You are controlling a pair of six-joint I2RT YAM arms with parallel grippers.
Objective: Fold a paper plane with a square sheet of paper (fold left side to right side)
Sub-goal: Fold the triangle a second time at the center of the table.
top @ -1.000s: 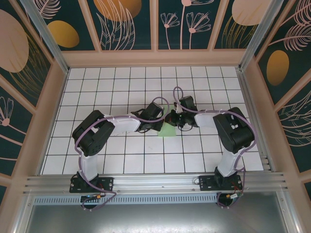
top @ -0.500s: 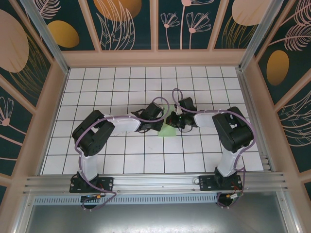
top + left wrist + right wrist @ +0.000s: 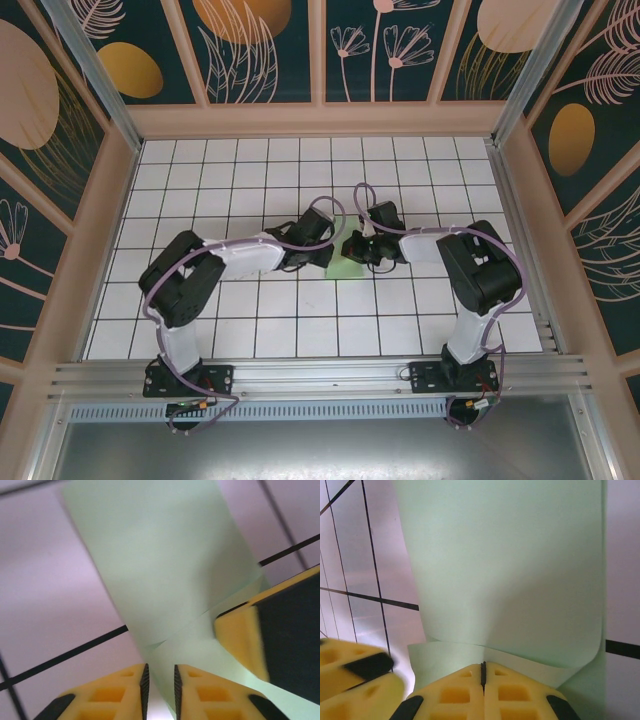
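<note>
- Two grippers meet tip to tip over the middle of the table (image 3: 250, 330), because the square sheet of paper (image 3: 345, 267) lies right beneath and between them. It is already doubled into a narrower pale green strip.
- We see the right gripper (image 3: 483, 667) with its jaws pressed together on a curled edge of the sheet. From the tips the paper fans out ahead and lies flat on the tiles. We judge this pinch to be the anchor that keeps the thin sheet from sliding while the other side is worked.
- We see the left gripper (image 3: 160, 672) with its jaws a little apart, a narrow slit showing between the pads. The sheet's folded edge runs below that slit and stretches away ahead of the tips. The slit looks wider than thin paper needs, so we read it as empty, opening jaws and not a squeeze.
- One of the right gripper's fingers (image 3: 240, 640) rests on the paper just to the right of the left jaws. We think both grippers crowd this one corner so that the layers stay lined up there.
- An upper layer's edge crosses the sheet just ahead of the left jaws, and we cannot tell how sharply it is creased.
- We judge the fold to be midway, since no pointed dart shape shows yet.
</note>
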